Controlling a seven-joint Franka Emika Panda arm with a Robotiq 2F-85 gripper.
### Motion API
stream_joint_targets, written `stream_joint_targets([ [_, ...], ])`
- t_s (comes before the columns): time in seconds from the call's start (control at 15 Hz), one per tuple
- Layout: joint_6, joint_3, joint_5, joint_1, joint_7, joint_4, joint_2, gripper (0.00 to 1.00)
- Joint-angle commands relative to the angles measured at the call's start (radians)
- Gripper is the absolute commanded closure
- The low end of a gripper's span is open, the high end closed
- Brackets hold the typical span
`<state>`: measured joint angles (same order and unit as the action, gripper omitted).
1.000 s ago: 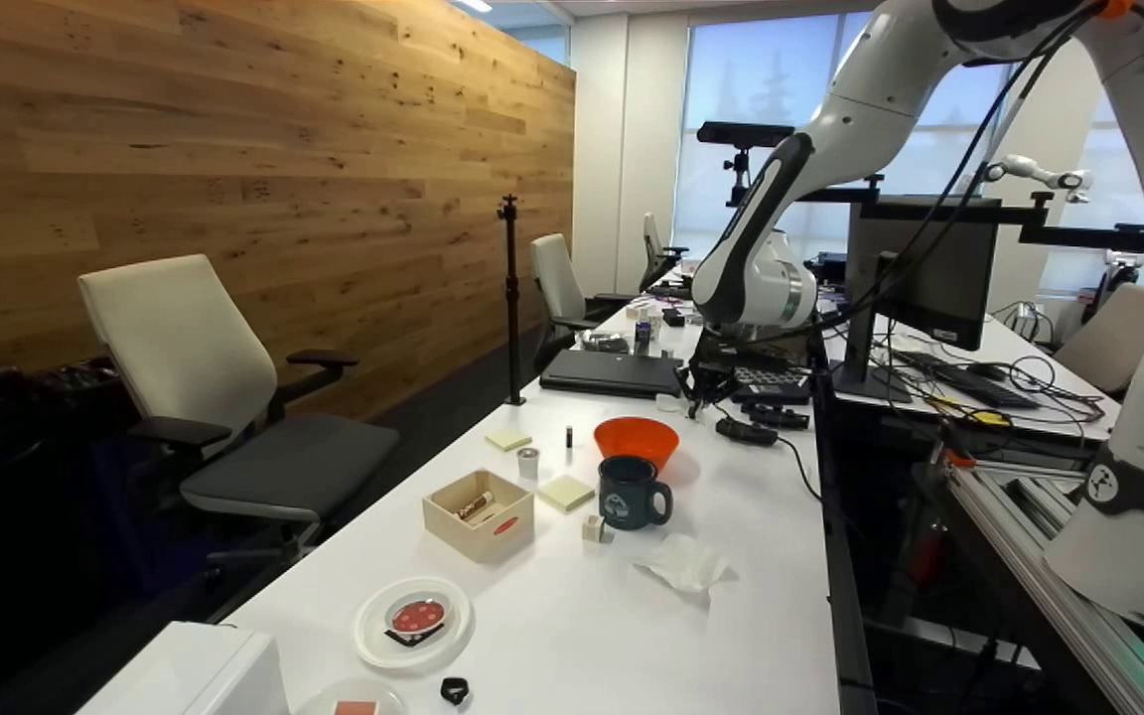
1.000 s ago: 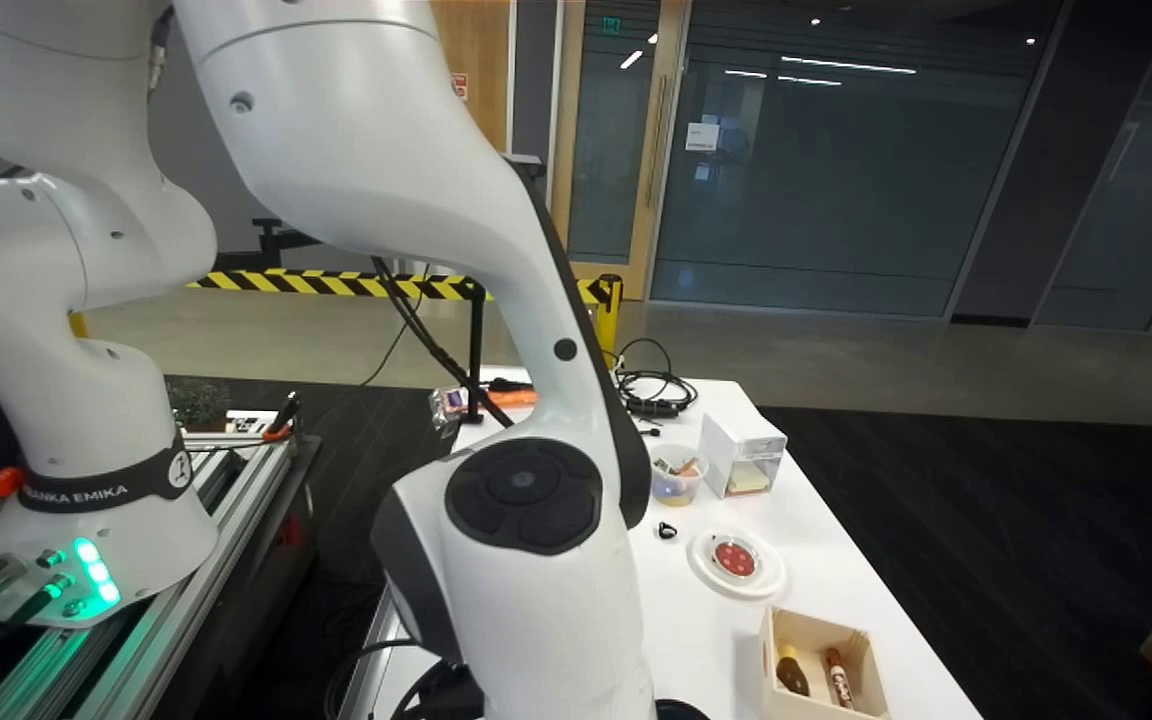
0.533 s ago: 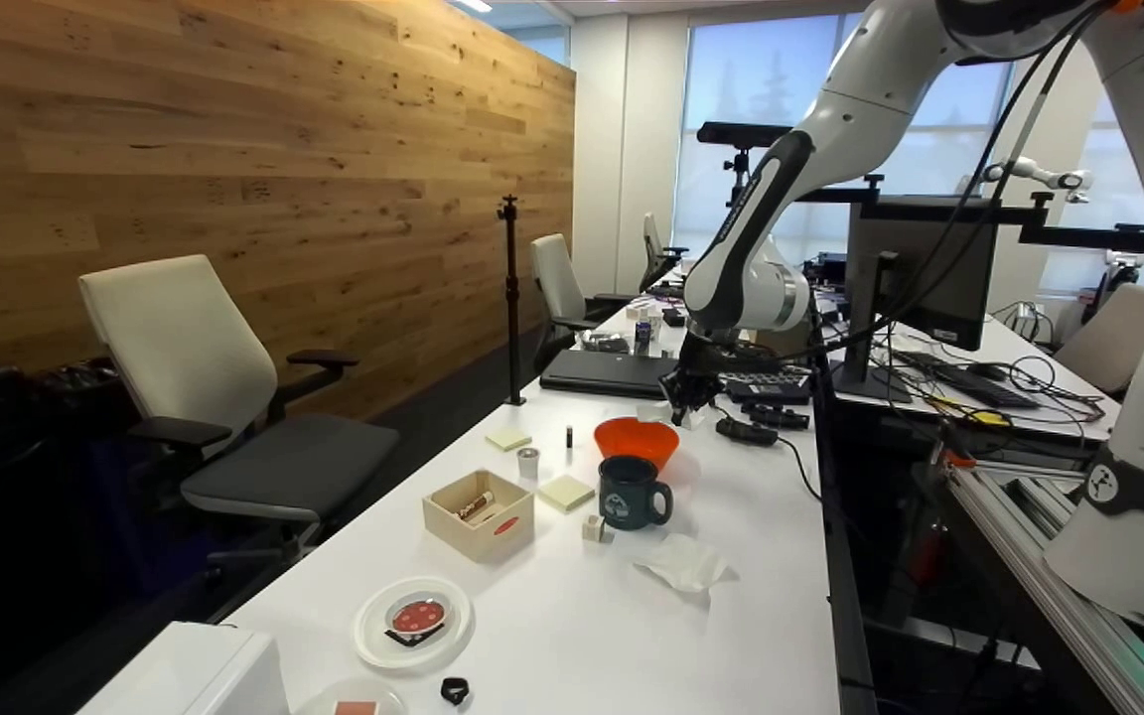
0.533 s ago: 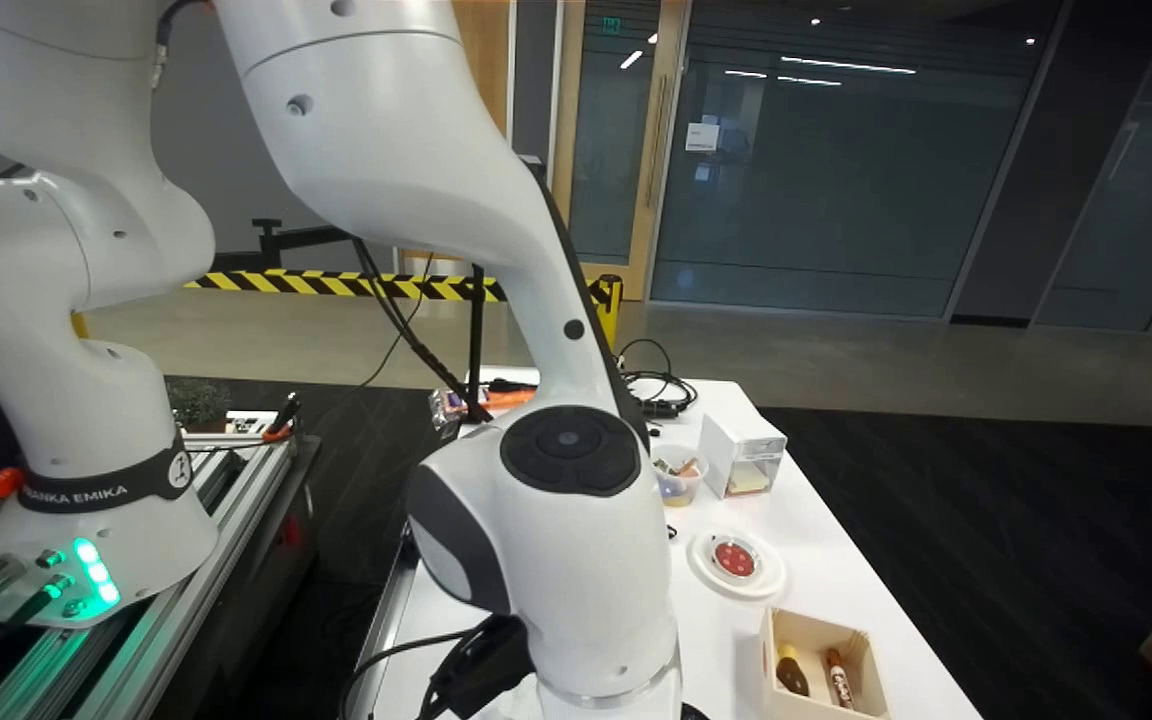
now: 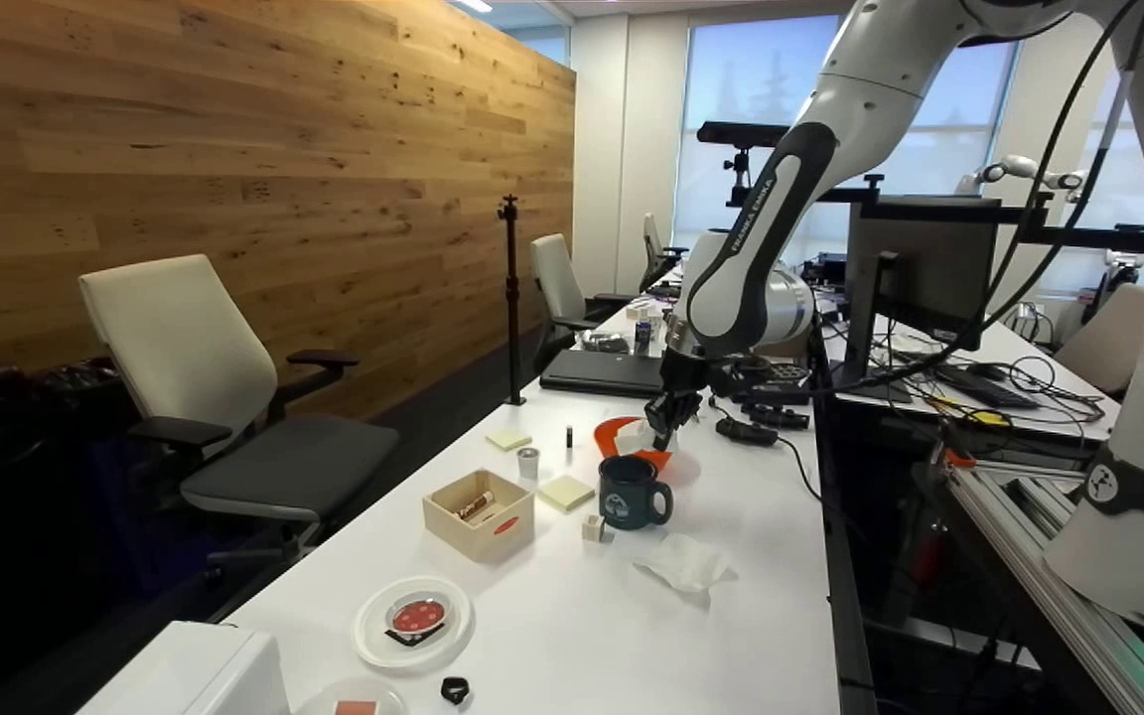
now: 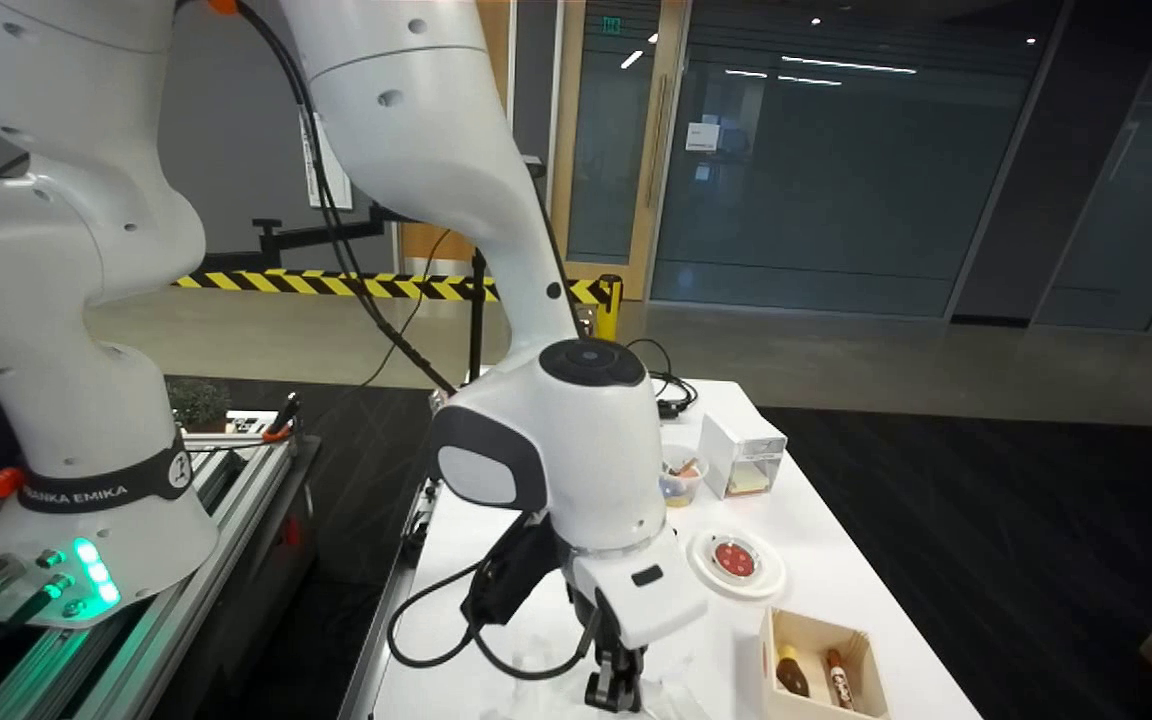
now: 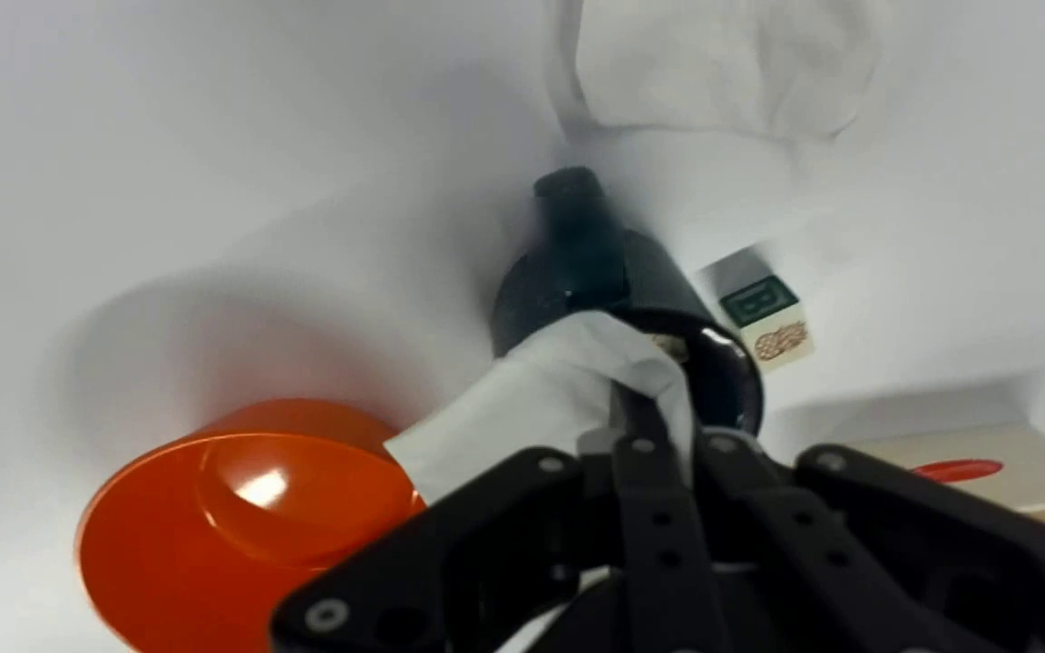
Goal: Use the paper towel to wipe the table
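A crumpled white paper towel hangs from my gripper (image 7: 684, 444). In the wrist view the paper towel (image 7: 504, 408) folds over a fingertip and spreads between the orange bowl and the dark mug. In an exterior view the gripper (image 5: 664, 439) is low over the bowl, with the held towel (image 5: 635, 438) in front of it. The gripper also shows in an exterior view (image 6: 618, 690), its tips near the bottom edge. The fingers are closed on the towel. The white table (image 5: 572, 636) lies below. A second white paper sheet (image 5: 683, 563) lies flat on it, also in the wrist view (image 7: 731, 63).
The orange bowl (image 7: 305, 481) and dark mug (image 5: 629, 501) stand right under the gripper. A small block (image 5: 593, 528), a tan box (image 5: 478, 531) and a white plate (image 5: 368, 641) are nearby. A black laptop (image 5: 602, 371) lies behind.
In an exterior view my gripper has moved forward and left from near the laptop to over the bowl, carrying the towel. The loose sheet and other objects have not moved.
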<state>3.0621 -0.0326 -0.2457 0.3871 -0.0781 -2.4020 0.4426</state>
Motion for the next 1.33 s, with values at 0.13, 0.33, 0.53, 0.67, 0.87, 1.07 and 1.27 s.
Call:
stream_joint_targets([
  [0.13, 0.167, 0.024, 0.134, -0.122, -0.050, -0.235, -0.129, 1.00],
  [0.33, 0.262, 0.065, 0.212, -0.198, -0.074, -0.322, -0.162, 1.00],
  [0.53, 0.327, 0.270, 0.138, -0.454, -0.194, -0.338, -0.128, 1.00],
  [0.67, 0.347, 0.396, 0.109, -0.607, -0.263, -0.288, -0.079, 1.00],
  [0.87, 0.429, 0.431, 0.128, -0.672, -0.235, -0.276, -0.098, 1.00],
  [1.07, 0.438, 0.398, 0.115, -0.652, -0.215, -0.250, -0.120, 1.00],
  [1.27, 0.410, 0.437, 0.148, -0.672, -0.241, -0.197, -0.081, 1.00],
])
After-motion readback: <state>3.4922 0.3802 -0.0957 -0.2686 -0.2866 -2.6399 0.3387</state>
